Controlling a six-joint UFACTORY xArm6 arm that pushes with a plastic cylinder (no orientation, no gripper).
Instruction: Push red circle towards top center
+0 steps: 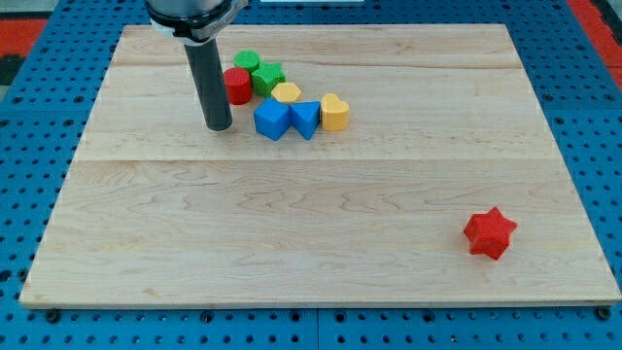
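Pale wooden board, grain running across, lay on a blue perforated base. Red circle, a short cylinder, stood at upper left of centre, touching the green cylinder and just beside the green star. Below these clustered a yellow hexagon, blue cube, blue triangle and yellow heart. Red star sat apart, lower right. My tip, a plain dark rod holding nothing, rested just left of and below the red circle.

A pale wooden counter lies on a blue perforated base, with red patches at the view's top corners
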